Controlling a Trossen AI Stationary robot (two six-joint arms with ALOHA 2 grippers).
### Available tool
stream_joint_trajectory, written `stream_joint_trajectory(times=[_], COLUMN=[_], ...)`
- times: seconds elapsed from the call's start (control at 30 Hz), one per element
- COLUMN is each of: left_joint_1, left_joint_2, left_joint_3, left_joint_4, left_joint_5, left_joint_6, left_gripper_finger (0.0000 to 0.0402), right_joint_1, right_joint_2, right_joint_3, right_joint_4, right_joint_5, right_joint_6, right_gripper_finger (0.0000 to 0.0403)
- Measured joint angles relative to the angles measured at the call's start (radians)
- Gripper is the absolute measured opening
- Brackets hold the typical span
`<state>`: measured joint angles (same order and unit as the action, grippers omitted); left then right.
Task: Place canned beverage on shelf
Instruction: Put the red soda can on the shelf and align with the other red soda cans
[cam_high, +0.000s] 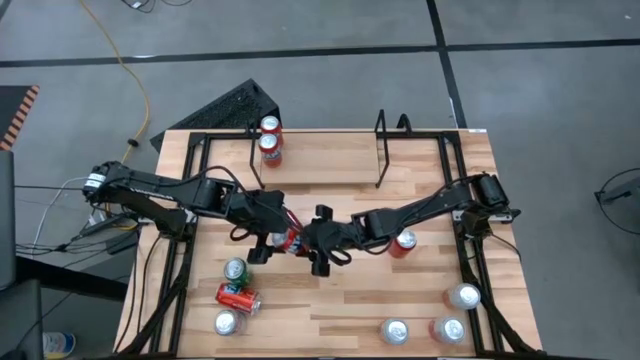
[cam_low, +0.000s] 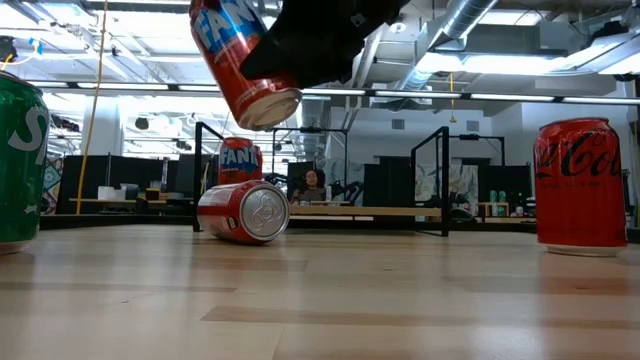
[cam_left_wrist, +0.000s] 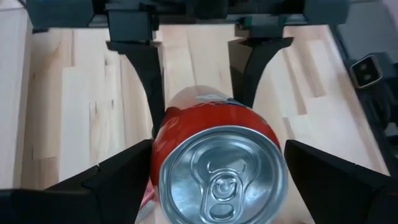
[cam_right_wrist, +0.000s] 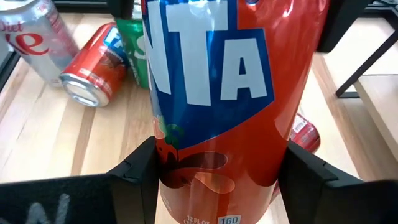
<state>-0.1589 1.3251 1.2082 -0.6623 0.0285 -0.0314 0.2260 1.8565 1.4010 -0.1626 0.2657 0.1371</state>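
Orange soda can hangs in the air near the middle of the table, well short of the shelf. Right gripper clamps the can's body. Left gripper stands wide with fingers either side of the can, not clearly touching. Handover appears to be in hand. Next move calls for one firm grip, then carriage toward the shelf, where two cans stand.

Both arms are dark, slim, jointed links, the left arm trailing black cables and what may be a white label near its base, while each hand ends in flat, matte black, angular fingers on a black crossbar.
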Motion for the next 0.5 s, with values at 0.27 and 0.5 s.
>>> stream_joint_trajectory(times=[0.27,0.5], left_joint_1=[0.000,-0.001], left_joint_2=[0.001,0.001], left_joint_3=[-0.003,-0.004], left_joint_4=[-0.001,-0.007], left_joint_5=[-0.003,-0.015], left_joint_6=[0.008,0.025], left_gripper_finger=[0.0343,0.0288], right_joint_1=[0.001,0.002], right_joint_2=[0.000,0.000], right_joint_3=[0.000,0.000], right_joint_4=[0.016,0.025], right_joint_5=[-0.001,-0.001], right_joint_6=[-0.010,-0.010], right_gripper_finger=[0.0230,0.0234])
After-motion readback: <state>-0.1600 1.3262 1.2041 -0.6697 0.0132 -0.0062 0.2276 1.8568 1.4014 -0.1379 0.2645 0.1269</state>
